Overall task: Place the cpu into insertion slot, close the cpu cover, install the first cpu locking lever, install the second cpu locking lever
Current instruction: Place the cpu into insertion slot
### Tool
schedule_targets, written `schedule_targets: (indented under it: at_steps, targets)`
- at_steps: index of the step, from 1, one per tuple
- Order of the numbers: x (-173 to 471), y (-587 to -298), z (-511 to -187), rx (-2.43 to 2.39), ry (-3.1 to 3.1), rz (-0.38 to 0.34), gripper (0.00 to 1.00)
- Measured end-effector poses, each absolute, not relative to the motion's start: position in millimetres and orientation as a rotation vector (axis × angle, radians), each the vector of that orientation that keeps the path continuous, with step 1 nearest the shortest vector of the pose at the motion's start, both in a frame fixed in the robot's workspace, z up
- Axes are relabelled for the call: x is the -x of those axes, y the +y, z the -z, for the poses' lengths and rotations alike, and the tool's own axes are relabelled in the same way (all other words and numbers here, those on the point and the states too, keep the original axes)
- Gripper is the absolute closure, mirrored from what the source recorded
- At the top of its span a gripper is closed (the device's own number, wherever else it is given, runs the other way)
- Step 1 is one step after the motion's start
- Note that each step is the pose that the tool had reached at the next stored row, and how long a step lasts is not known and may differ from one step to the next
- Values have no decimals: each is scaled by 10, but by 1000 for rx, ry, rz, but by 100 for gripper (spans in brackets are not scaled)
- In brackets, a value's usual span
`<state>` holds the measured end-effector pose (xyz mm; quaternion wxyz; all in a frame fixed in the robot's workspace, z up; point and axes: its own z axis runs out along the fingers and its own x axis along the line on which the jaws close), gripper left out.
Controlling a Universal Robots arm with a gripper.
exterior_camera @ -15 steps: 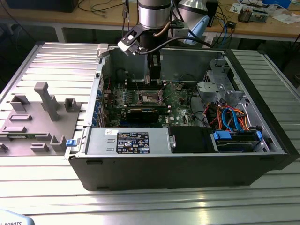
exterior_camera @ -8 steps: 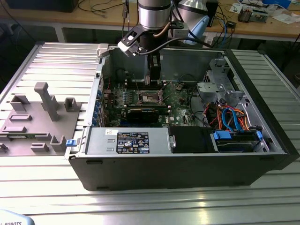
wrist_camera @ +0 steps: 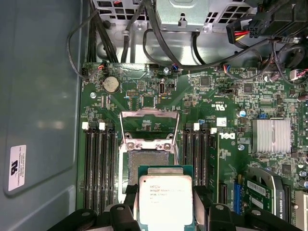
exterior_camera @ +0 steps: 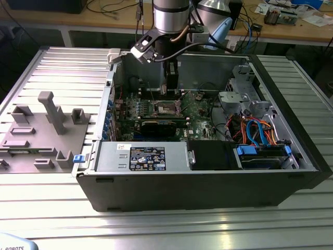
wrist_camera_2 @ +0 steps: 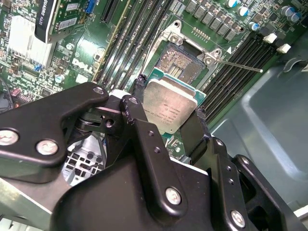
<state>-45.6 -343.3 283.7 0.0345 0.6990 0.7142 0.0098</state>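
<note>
In both wrist views my gripper [wrist_camera_2: 169, 103] [wrist_camera: 165, 204] is shut on the cpu [wrist_camera_2: 171, 109] [wrist_camera: 165, 198], a silver-grey square chip pinched at two opposite edges by the black fingers [wrist_camera_2: 138, 86]. The chip hangs just above and slightly off the insertion slot [wrist_camera: 144, 161] [wrist_camera_2: 185, 65], whose dark pin field lies bare. The cpu cover [wrist_camera: 150, 113], a silvery frame, is swung open beyond the slot. A thin locking lever [wrist_camera_2: 240, 66] sticks out free beside the slot. In the exterior view the gripper [exterior_camera: 170, 89] hangs inside the open computer case over the slot [exterior_camera: 166, 108].
The green motherboard [wrist_camera: 231, 120] carries black memory slots [wrist_camera: 98, 168] on both sides of the socket, a finned heatsink [wrist_camera: 271, 135] and a graphics card [exterior_camera: 158, 126]. Cable bundles [exterior_camera: 255, 130] and a power supply [exterior_camera: 145, 156] fill the case. A grey fixture [exterior_camera: 47, 125] lies outside.
</note>
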Motion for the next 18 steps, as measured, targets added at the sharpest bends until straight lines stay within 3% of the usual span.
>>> schedule_targets:
  at_steps: [18]
  targets:
    - [456,-3433,-2750,-2149,2196,-30,46]
